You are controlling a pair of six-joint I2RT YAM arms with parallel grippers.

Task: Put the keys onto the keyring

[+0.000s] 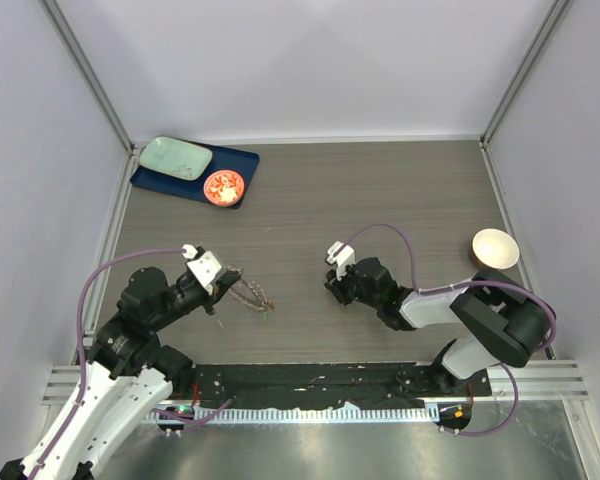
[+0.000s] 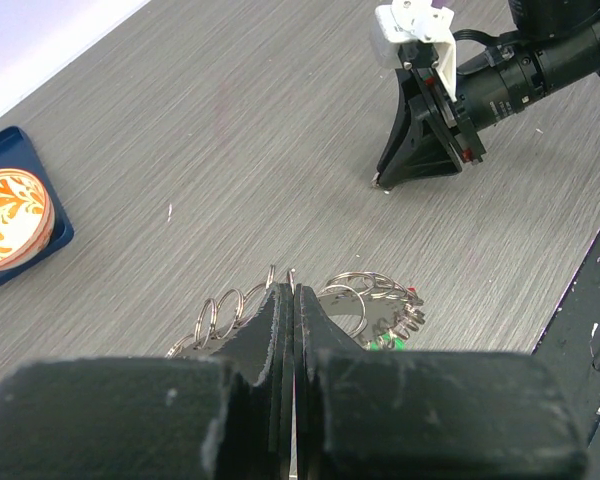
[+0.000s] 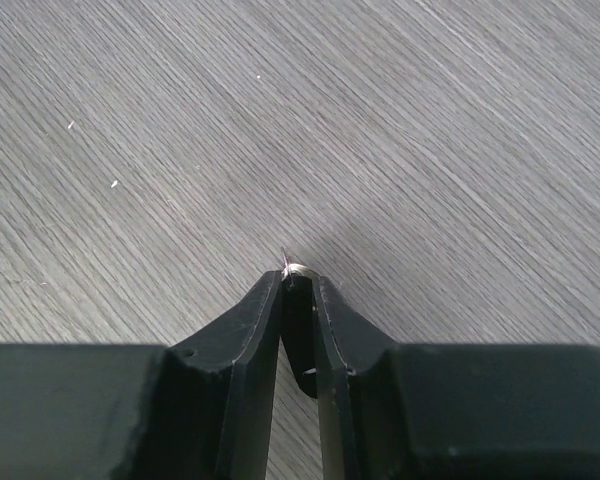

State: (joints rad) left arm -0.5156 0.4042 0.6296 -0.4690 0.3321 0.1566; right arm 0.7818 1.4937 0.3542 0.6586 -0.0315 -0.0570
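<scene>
The keyring point(image 1: 250, 294) hangs from my left gripper above the wooden table, left of centre. In the left wrist view the keyring point(image 2: 372, 298) shows as a cluster of small silver split rings, with a green bit point(image 2: 385, 342) and a red bit point(image 2: 412, 292) among them. My left gripper point(image 2: 293, 292) is shut on one ring of the cluster; from above the left gripper point(image 1: 227, 283) sits at the keyring's left edge. My right gripper point(image 1: 333, 291) points down at the table, right of the keyring. Its jaws point(image 3: 298, 284) are closing on a small black key point(image 3: 301, 340), whose tiny metal loop point(image 3: 297, 267) pokes out at the tips.
A blue tray point(image 1: 242, 160) at the back left holds a pale green plate point(image 1: 175, 157) and an orange-red dish point(image 1: 224, 187). A white bowl point(image 1: 495, 247) stands at the right edge. Walls close in the table on three sides.
</scene>
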